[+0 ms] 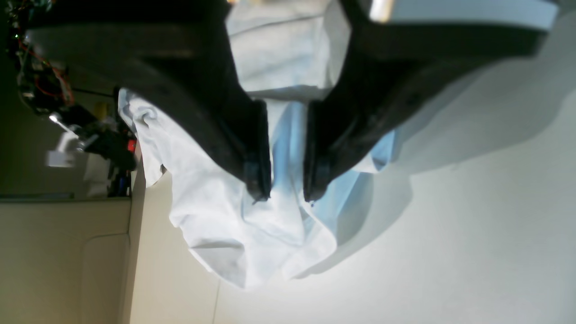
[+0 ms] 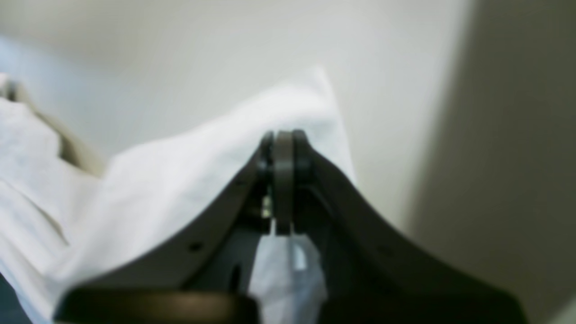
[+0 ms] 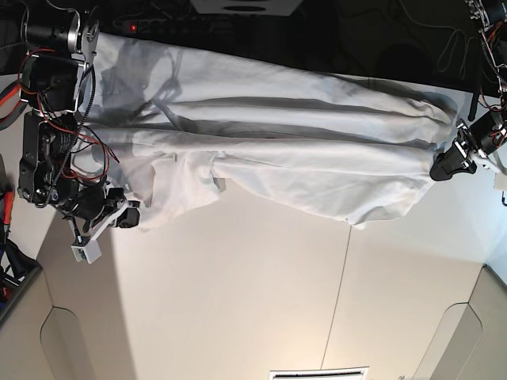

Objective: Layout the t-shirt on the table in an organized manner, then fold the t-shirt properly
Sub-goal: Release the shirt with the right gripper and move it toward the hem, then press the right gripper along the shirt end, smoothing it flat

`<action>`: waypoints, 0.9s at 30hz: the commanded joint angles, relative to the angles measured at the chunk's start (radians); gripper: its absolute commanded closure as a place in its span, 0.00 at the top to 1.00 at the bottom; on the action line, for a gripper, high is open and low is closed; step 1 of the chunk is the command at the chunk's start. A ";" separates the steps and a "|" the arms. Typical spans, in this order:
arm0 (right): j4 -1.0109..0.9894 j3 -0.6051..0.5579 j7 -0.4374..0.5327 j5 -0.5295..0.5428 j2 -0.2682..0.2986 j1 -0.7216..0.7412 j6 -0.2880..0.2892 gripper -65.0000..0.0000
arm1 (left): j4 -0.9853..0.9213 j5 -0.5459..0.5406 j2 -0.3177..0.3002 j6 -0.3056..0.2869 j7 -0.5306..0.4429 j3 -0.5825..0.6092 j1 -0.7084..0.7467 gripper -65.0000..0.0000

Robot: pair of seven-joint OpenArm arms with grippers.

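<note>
Fingers first: the right gripper (image 2: pixel 283 148) had its tips pressed flat together, closed on nothing, with white cloth smooth and unpinched beneath the tips in the right wrist view. And the left gripper (image 1: pixel 288 189)? Its dark fingers (image 1: pixel 258 175) stood partly apart with cloth running down between them, pinching a thick gather of the shirt.

In the base view the t-shirt was strung out between the two arms, lifted off the table (image 3: pixel 238 301) along most of its span, long creases running from one end to the other. The right gripper (image 3: pixel 127 215) sat at the view's left end of the cloth, the left gripper (image 3: pixel 447 165) at the view's right end. The lower edge sagged in the middle and hung down in wrinkled folds.

Around it all: a thin dark seam line (image 3: pixel 339 293) crossed the table beneath the shirt. Red and black cables (image 3: pixel 75 134) trailed along the right arm, close against the shirt's edge. From the left wrist view, the hanging cloth blocked much of the tabletop behind it and threw a broad shadow (image 1: pixel 472 121) across the surface.
</note>
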 commanded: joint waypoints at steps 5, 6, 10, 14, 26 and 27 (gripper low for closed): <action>0.225 0.003 0.010 0.009 -0.041 -0.026 0.008 0.00 | 0.016 -0.026 -0.025 -0.010 -0.011 -0.006 -0.014 0.26; 0.231 0.003 0.011 -0.014 -0.046 -0.024 0.008 0.00 | 0.016 -0.029 -0.025 -0.010 -0.011 -0.006 -0.014 0.26; 0.215 0.003 0.067 -0.136 -0.064 -0.020 -0.019 0.38 | 0.016 -0.036 -0.025 -0.010 -0.011 -0.006 -0.014 0.26; 0.121 0.003 0.159 -0.207 -0.063 -0.016 -0.114 0.44 | 0.016 -0.037 -0.025 -0.010 -0.011 -0.006 -0.014 0.26; -0.354 0.003 0.263 -0.208 -0.064 0.116 -0.122 0.40 | 0.016 -0.047 -0.025 -0.010 -0.010 -0.006 -0.018 0.26; -0.355 0.003 0.265 -0.205 -0.064 0.115 -0.122 0.33 | 0.016 -0.047 -0.025 -0.010 -0.010 -0.006 -0.019 0.26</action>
